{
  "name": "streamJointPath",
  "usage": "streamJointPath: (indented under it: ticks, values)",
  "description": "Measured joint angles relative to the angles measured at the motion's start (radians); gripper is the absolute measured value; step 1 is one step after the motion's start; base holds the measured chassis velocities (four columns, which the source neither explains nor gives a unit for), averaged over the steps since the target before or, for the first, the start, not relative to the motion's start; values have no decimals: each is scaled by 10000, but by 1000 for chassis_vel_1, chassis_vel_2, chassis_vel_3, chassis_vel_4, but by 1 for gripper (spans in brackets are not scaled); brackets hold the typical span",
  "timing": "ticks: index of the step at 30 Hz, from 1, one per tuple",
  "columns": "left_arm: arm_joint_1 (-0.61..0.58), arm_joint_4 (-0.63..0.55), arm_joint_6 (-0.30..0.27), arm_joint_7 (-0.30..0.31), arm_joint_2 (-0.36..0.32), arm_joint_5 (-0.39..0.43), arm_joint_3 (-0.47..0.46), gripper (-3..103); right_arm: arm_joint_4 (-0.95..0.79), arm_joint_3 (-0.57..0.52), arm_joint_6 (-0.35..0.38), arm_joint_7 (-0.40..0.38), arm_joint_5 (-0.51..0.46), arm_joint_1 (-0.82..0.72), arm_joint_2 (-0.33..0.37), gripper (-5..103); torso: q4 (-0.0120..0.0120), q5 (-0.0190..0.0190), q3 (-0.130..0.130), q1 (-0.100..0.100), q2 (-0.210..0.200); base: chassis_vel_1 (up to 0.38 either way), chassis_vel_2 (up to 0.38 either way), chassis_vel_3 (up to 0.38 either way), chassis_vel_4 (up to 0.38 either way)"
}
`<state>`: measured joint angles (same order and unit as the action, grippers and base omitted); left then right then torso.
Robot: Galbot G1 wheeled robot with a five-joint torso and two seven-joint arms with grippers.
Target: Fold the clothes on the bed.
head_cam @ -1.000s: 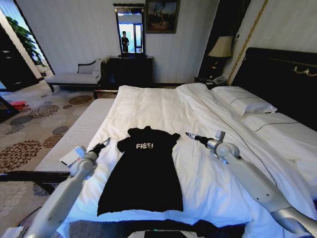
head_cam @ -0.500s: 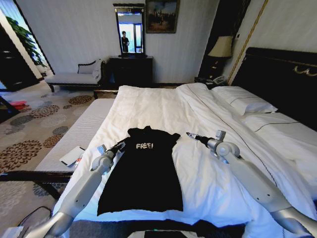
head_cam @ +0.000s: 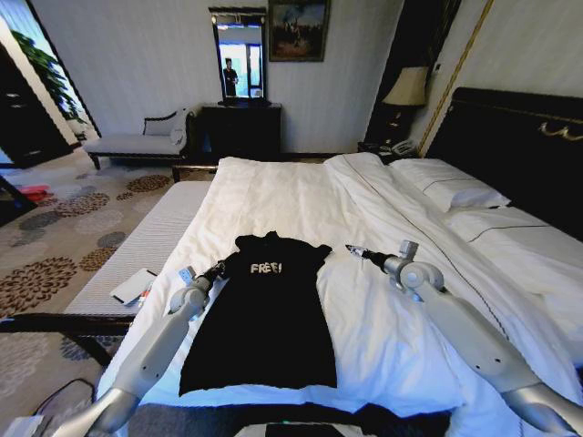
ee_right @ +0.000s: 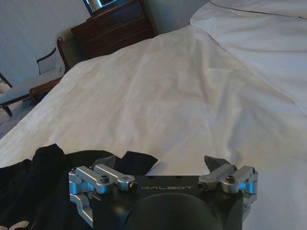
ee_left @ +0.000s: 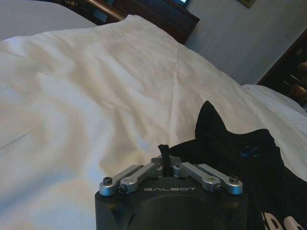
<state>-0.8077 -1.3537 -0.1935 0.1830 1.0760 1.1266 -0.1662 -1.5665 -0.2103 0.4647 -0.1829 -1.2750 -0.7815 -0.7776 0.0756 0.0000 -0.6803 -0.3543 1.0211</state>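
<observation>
White duvet covers the bed; the clothes, one black top, lie flat near its foot edge. Left gripper sits at the top's left shoulder, jaws pressed together. Right gripper hovers beside the right shoulder, jaws spread. Fabric appears light, limp and drapes; pinch at shoulder edges.

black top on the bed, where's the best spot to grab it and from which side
Probably at its two shoulder corners, one gripper from each side. The black top lies flat on the bed, collar toward the far end. The left gripper, fingers shut, is at the left shoulder; the right gripper, fingers open, is just off the right one.
</observation>
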Motion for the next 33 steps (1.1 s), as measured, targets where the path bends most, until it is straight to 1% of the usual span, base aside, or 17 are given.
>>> streamJointPath:
  ticks: [1, 3, 8, 10, 11, 14, 19, 22, 26, 28, 30, 31, 33]
  values:
    - [-4, -5, 28, 79, 25, 10, -12, 2, 25, 4, 0, -1, 7, -12, -1, 100, -1, 0, 0, 0, 0, 0, 0, 0, 0]
    - [16, 14, 41, 113, 40, 27, -43, 2, 42, 4, -2, -2, 14, -17, -5, 100, -1, -2, 0, 0, 0, 0, 0, 0, 0]
    - [480, 496, 113, 152, -30, 134, -308, 1, 64, -5, -24, 2, 18, -21, -5, 100, 0, -3, 0, 1, 1, 0, 0, 0, 0]
    - [941, 950, 145, 135, -155, 234, -465, 1, 117, -9, -35, 23, 18, 12, 3, 100, -2, 2, 0, 0, 0, 0, 0, 0, 0]
    - [941, 950, 145, 135, -155, 234, -465, 1, 117, -9, -35, 23, 18, 12, 3, 100, -2, 2, 0, 0, 0, 0, 0, 0, 0]
    - [1595, 1601, 163, 30, -234, 337, -483, 1, 271, 13, -53, 70, 23, 116, -36, 100, -2, -1, 0, 0, 0, 0, 0, 0, 0]
    - [2090, 2148, 193, -51, -212, 337, -366, 1, 513, 117, -59, 193, -36, 300, -140, 100, 1, -2, -1, 0, 0, 0, 0, 0, 0]
    - [2395, 2452, 205, -94, -219, 334, -245, 1, 1051, 285, -38, 320, -460, 758, -431, 100, 1, -1, -1, 0, 0, 0, 0, 0, 0]
    - [2433, 2481, 207, -93, -353, 364, -190, 1, 1606, 571, 79, 493, -866, 1278, -704, 100, -1, -1, -1, -1, -1, 0, 0, 0, 0]
    - [2403, 2480, 208, -89, -448, 397, -191, 1, 1920, 825, 113, 660, -888, 1601, -837, 100, -2, -2, -1, -1, 0, 0, 0, 0, 0]
    - [2271, 2450, 208, -74, -537, 432, -247, 1, 2591, 1296, 153, 825, -875, 2133, -1174, 100, -3, -3, -2, 0, 0, 0, 0, 0, 0]
    - [2271, 2450, 208, -74, -537, 432, -247, 1, 2591, 1296, 153, 825, -875, 2133, -1174, 100, -3, -3, -2, 0, 0, 0, 0, 0, 0]
    - [2143, 2375, 208, -58, -552, 434, -297, 1, 3106, 1598, 171, 868, -873, 2490, -1482, 100, -5, -2, -2, -1, 0, 0, 0, 0, 0]
